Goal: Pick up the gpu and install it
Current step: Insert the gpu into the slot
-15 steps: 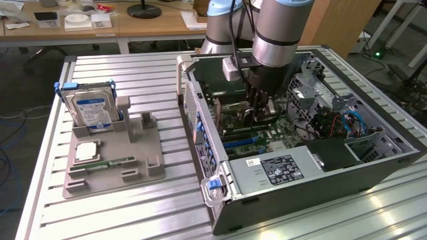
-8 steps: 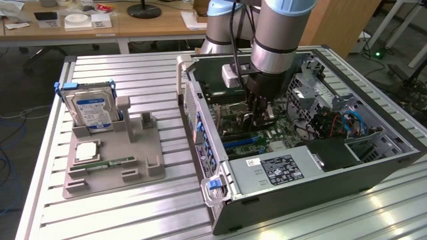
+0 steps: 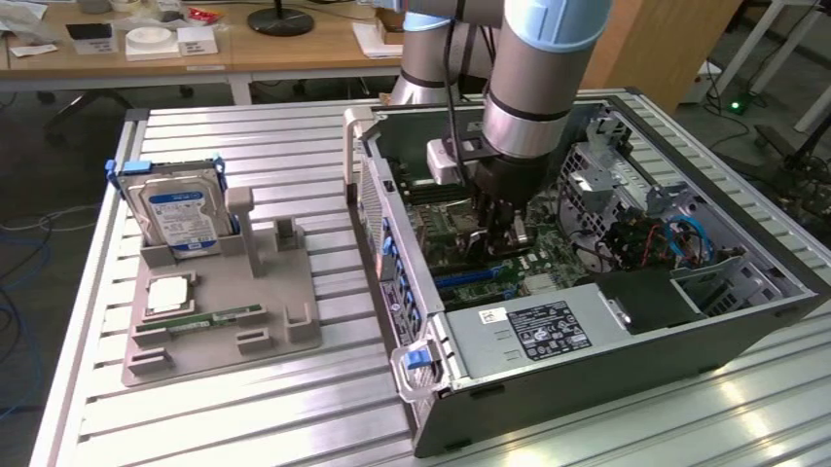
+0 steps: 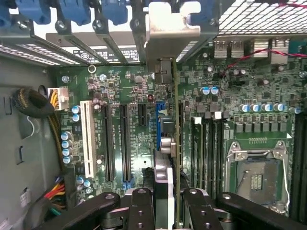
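One card, the gpu (image 4: 165,158), sits edge-on between our fingers (image 4: 142,211), which pinch it from both sides down inside the open computer case (image 3: 727,331). We judge its long axis runs straight away from the gripper (image 4: 168,211) toward the rear slot covers (image 4: 103,28), directly over the blue slot (image 4: 159,115) on the motherboard (image 4: 240,86), its silver bracket (image 4: 171,28) at the back wall.

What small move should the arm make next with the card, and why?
Probably a gentle push straight down. The tool holds the card edge-on over the blue slot on the motherboard, with its metal bracket already at the rear slot openings; whether it is fully seated is unclear.
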Robot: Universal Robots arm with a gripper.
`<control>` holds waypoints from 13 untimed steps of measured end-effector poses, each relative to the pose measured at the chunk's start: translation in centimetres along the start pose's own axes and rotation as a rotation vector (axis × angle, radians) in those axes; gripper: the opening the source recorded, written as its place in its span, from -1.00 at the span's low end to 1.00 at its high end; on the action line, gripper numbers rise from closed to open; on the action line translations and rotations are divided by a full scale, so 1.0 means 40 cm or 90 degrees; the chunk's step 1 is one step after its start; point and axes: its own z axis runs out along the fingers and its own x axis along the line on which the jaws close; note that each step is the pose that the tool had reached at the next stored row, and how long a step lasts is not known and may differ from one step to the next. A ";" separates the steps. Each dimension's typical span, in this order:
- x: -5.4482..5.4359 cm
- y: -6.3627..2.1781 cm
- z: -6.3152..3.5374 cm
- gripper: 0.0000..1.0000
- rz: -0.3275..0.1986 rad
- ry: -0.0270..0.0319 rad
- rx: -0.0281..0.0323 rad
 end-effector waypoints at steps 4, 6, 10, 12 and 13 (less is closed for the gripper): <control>0.011 0.001 0.009 -0.44 0.000 -0.0003 0.0001; 0.011 0.002 0.008 -0.44 0.000 -0.0001 0.0000; 0.011 0.004 0.008 -0.44 0.000 -0.0001 0.0000; 0.011 0.007 0.009 -0.44 0.000 -0.0002 0.0001; 0.011 0.008 0.010 -0.44 0.000 -0.0001 0.0000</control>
